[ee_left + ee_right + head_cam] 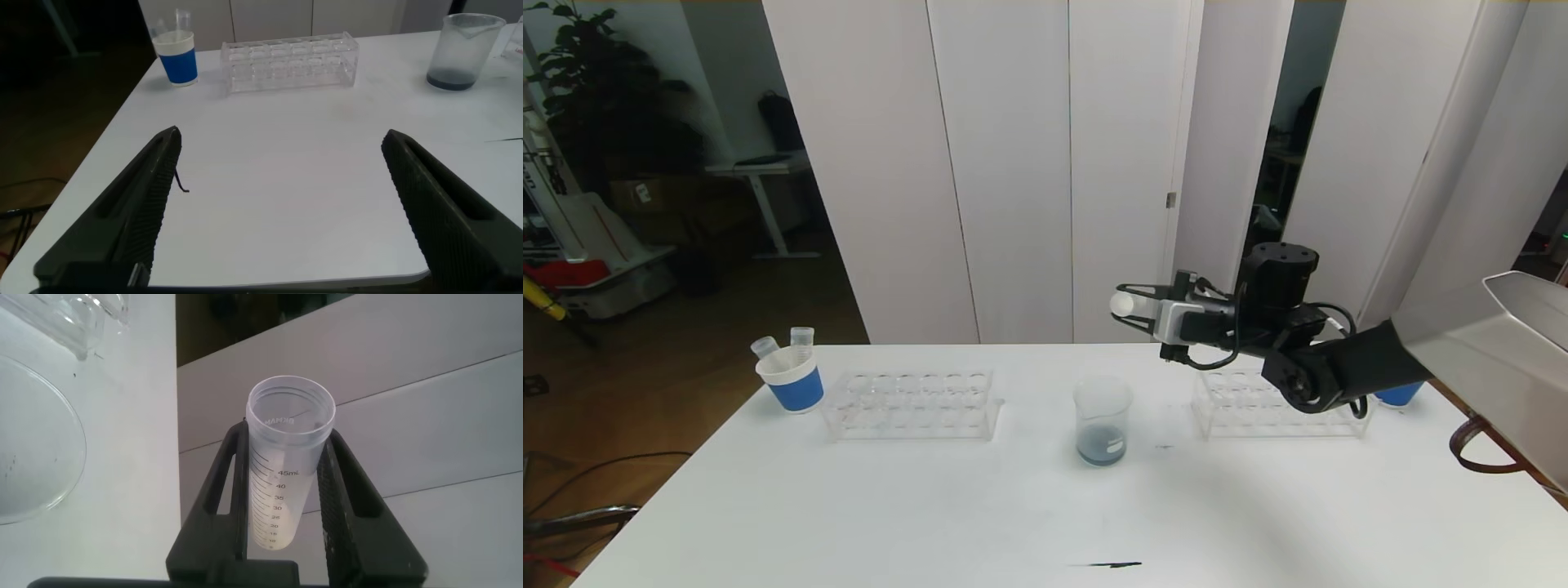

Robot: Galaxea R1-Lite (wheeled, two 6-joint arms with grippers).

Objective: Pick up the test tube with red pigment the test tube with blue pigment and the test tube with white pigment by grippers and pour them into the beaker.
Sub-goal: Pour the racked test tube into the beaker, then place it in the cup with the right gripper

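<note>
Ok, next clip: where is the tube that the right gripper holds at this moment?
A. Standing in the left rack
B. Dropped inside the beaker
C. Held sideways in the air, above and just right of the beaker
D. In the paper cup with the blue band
C. The right gripper is shut on the test tube, which lies roughly level in the air, up and slightly to the right of the beaker.

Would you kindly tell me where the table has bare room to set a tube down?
The wide front stretch of the table, nearer than the beaker, is bare apart from a small dark streak. It is crowded along the back: cup, left rack, right rack, with the right gripper holding a tube above.
</note>
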